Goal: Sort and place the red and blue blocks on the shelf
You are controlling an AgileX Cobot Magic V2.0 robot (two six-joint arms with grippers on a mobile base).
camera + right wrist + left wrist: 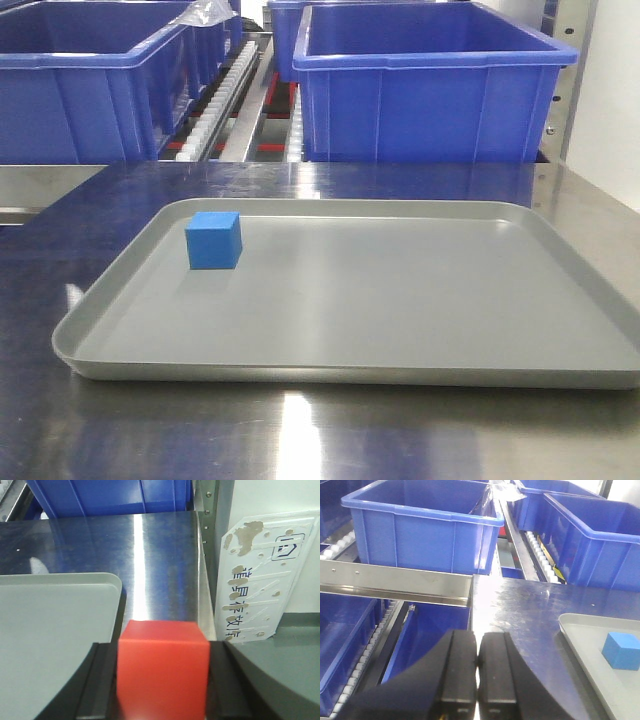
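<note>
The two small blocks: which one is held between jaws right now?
The red block, clamped between the jaws of the right gripper. The blue block sits free on the grey tray.

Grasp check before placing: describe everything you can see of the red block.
The red block is a plain, matte, bright red cube with sharp edges and no markings. It sits square and level in the right gripper, whose dark fingers press its left and right sides. Its top and one face show. Behind it lie the grey tray and steel table.
</note>
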